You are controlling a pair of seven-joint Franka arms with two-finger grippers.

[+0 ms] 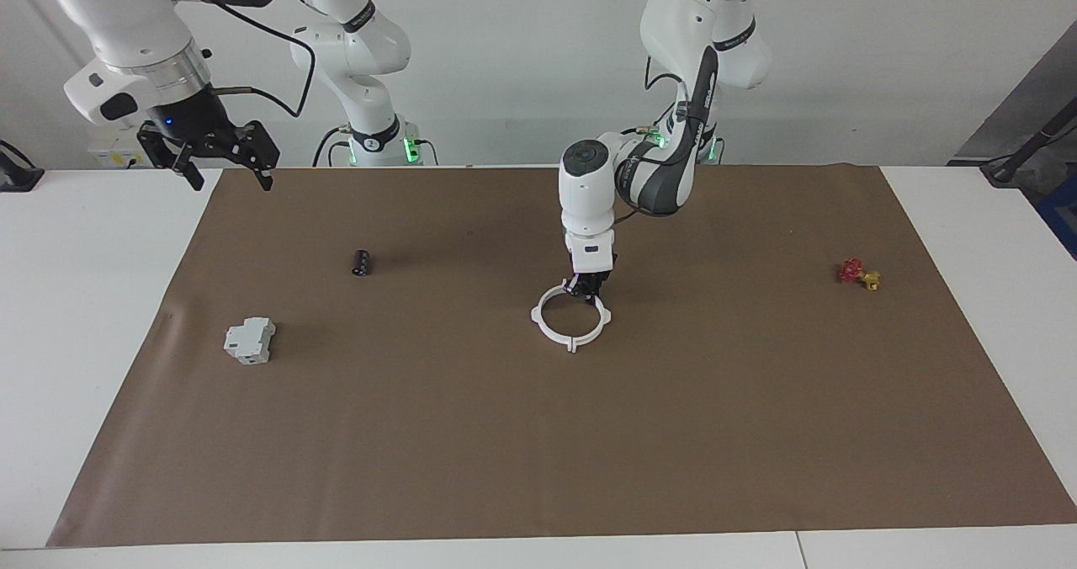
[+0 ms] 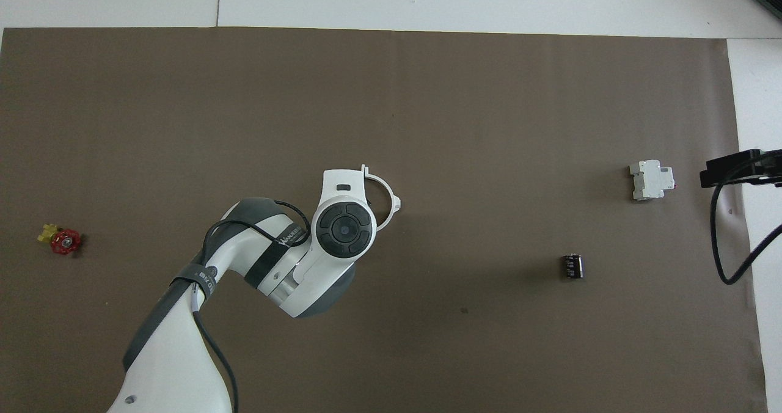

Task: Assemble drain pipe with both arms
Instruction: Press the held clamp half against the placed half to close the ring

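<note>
The drain pipe lies on the brown mat as one closed white ring with small tabs, its two half-arcs meeting, at the table's middle. My left gripper points straight down at the arc of the ring nearest the robots and touches it. In the overhead view the left arm's wrist covers the gripper and most of the ring, and only one arc shows. My right gripper is open and empty. It waits, raised over the mat's edge at the right arm's end, and shows at the overhead view's edge.
A grey boxy block and a small black cylinder lie on the mat toward the right arm's end. A red-and-yellow valve piece lies toward the left arm's end. The brown mat covers most of the table.
</note>
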